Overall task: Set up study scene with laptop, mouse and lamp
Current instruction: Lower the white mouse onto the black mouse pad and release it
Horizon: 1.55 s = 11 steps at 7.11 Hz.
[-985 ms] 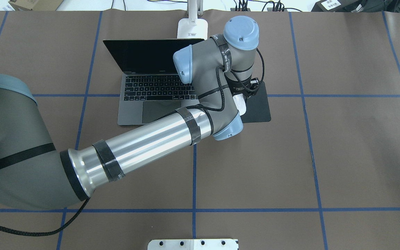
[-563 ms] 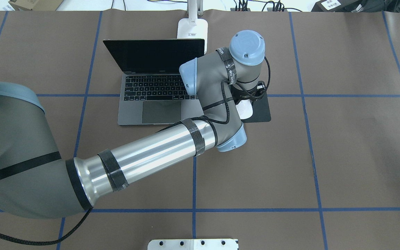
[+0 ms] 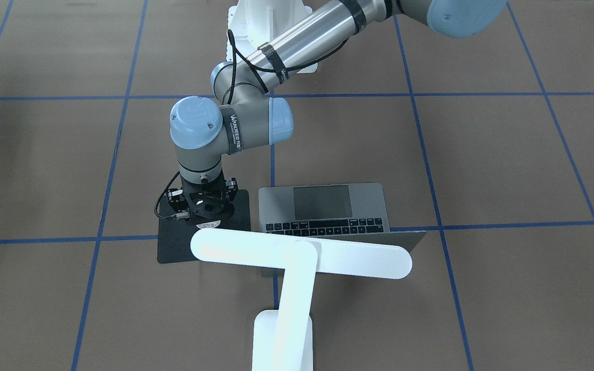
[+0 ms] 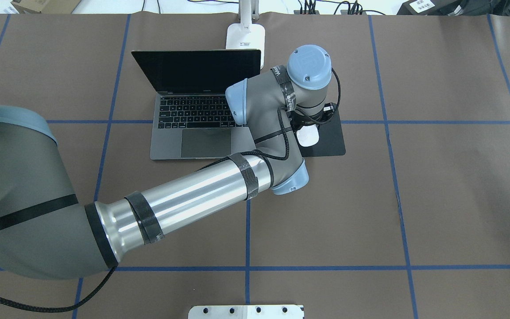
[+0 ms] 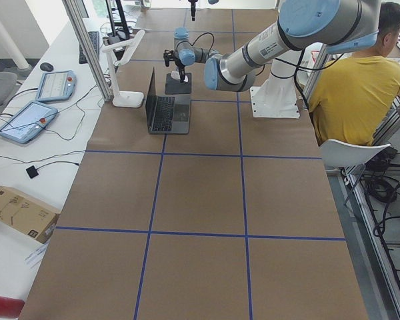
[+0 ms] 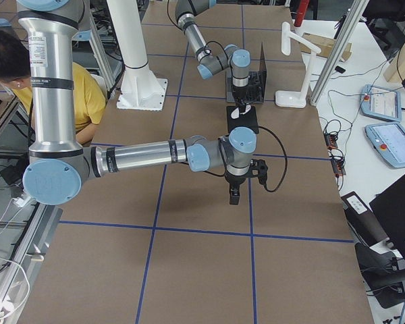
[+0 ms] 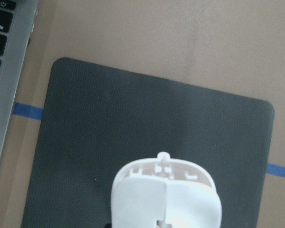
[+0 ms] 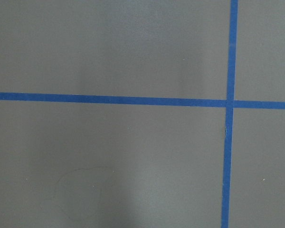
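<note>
Left claw (image 3: pixel 204 216) is opening around the mouse (image 4: pixel 308 136), low over the black pad (image 4: pixel 331 142) beside the laptop (image 4: pixel 193 110) | laptop open, lamp (image 3: pixel 297 252) standing behind it: both look done | left: set mouse down, release | right claw (image 6: pixel 234 196): grip can't tell

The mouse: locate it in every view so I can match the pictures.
Exterior front-facing: mouse left of centre, over the black pad.
Overhead exterior: mouse right of centre, upper half.
Exterior left: mouse a tiny white spot, top centre.
Exterior right: mouse a white spot, upper centre.
Left wrist-mounted: mouse large, bottom centre.
Right wrist-mounted: not in it.
Shared landmark: the black pad beside the laptop.
</note>
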Each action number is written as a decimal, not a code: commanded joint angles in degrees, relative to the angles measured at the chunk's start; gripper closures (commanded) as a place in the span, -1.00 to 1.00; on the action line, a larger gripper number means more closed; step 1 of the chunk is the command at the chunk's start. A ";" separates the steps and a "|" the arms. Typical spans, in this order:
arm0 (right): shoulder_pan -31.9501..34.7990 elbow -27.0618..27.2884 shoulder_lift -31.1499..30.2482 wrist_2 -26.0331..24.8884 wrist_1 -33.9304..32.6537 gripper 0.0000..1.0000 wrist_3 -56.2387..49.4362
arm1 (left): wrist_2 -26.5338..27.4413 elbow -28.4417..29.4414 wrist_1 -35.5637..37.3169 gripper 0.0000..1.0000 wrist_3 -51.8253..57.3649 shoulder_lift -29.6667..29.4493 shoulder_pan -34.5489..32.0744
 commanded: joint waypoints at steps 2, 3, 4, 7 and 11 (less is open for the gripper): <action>0.00 -0.02 0.11 0.00 0.00 -1.00 0.00 | 0.25 0.05 -0.23 -0.76 0.08 0.10 0.06; 0.00 -0.02 0.11 0.00 0.00 -1.00 0.00 | 0.25 0.05 -0.23 -0.88 0.26 0.10 0.06; 0.00 -0.02 0.28 0.00 0.00 -1.00 0.00 | 0.25 0.05 -0.23 -0.98 0.52 0.10 -0.03; 0.35 0.06 0.28 0.00 0.00 -1.00 -0.09 | -0.19 -2.14 0.29 -1.00 4.11 0.54 -0.38; 1.14 0.06 0.11 -0.08 0.09 -1.00 -0.09 | -8.18 -26.78 11.27 -1.00 6.13 13.15 -1.87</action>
